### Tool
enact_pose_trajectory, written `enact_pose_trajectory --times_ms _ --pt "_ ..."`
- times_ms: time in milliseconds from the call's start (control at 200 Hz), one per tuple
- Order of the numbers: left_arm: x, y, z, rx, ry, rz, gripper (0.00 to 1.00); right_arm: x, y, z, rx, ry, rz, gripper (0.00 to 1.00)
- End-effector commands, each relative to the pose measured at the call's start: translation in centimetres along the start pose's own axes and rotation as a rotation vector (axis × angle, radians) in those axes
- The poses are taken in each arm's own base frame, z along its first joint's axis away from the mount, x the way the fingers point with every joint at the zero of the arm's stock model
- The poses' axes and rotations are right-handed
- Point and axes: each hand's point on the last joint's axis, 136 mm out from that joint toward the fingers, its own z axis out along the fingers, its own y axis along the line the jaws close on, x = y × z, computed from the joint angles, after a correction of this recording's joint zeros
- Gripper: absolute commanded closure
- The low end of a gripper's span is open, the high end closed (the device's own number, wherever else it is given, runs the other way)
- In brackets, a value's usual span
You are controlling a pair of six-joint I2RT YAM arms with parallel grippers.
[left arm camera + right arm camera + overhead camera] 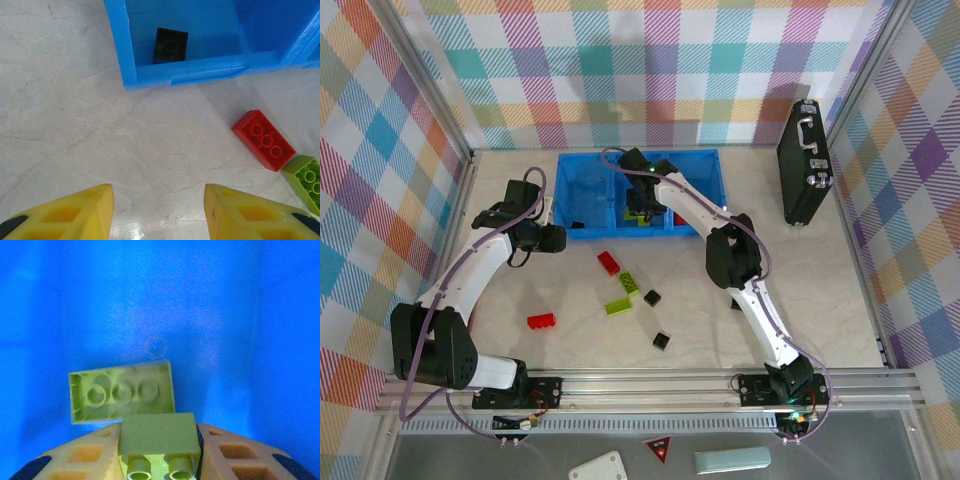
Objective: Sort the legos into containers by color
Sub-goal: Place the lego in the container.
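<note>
My right gripper (159,447) is shut on a lime-green lego (157,440) low inside the blue tray (700,165), over its middle container (210,315). A second green lego (121,397) lies upside down on that floor. In the top view the right gripper (640,207) hangs over the tray's middle. My left gripper (157,197) is open and empty above the table, just left of the tray's front corner (130,65). A black lego (170,45) lies in the left container. On the table lie a red lego (263,139) and a green one (307,180).
More loose legos sit in front of the tray: a red one (541,321), a green one (618,306) and two black ones (651,297) (662,341). A black briefcase (802,160) stands at the back right. Checked walls close in the table.
</note>
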Motion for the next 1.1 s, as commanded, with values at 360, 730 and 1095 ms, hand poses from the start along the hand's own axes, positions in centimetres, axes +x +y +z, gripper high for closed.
enact_pose_trajectory --times_ms 360,730,1095 --pt "-1.4 0.5 -1.7 -0.022 -0.062 0.009 0.50 0.0 1.0 0.6 -0.042 0.017 0.052 0.52" --pt "-1.4 0.7 -1.7 -0.033 -0.062 0.010 0.49 -1.8 1.6 -4.9 -0.080 -0.059 0.024 0.48" --pt "-1.3 1.0 -1.5 -0.047 -0.057 0.011 0.50 0.2 1.9 -9.6 -0.126 -0.013 -0.049 0.48"
